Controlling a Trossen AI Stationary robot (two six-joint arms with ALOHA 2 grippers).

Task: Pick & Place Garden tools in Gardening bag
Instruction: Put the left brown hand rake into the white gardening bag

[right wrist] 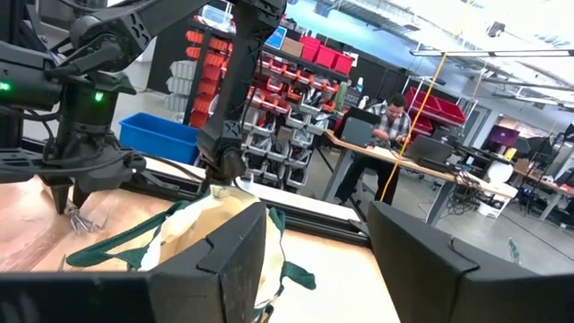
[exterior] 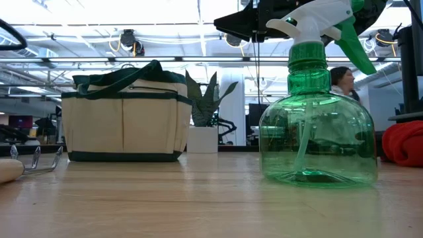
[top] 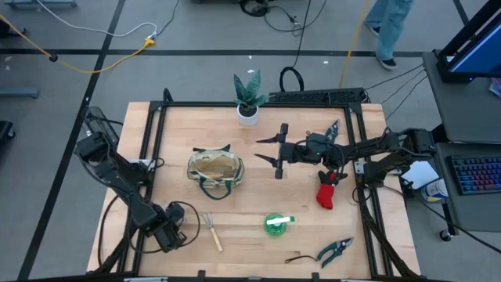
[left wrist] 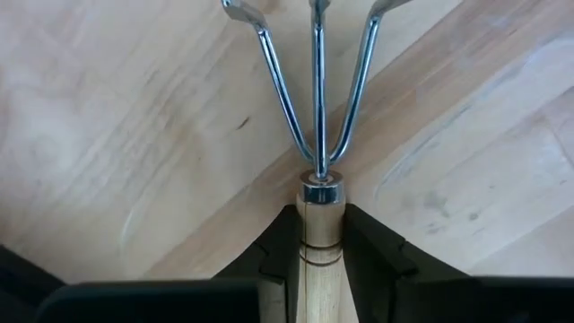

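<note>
My left gripper point(left wrist: 320, 269) is clamped on the mini rake point(left wrist: 316, 135), pale wooden handle, three chrome tines. Right gripper point(top: 266, 152) hangs apart beside the gardening bag point(top: 214, 171); a green spray bottle point(top: 276, 223) lies nearby.

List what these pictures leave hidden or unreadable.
- Rake: left wrist view, handle's rear hidden between the left hand's fingers; prong tips cut off by the edge.
- Gardening bag: high view, contents too small to make out.
- Glove: low view, cut off by the edge.
</note>
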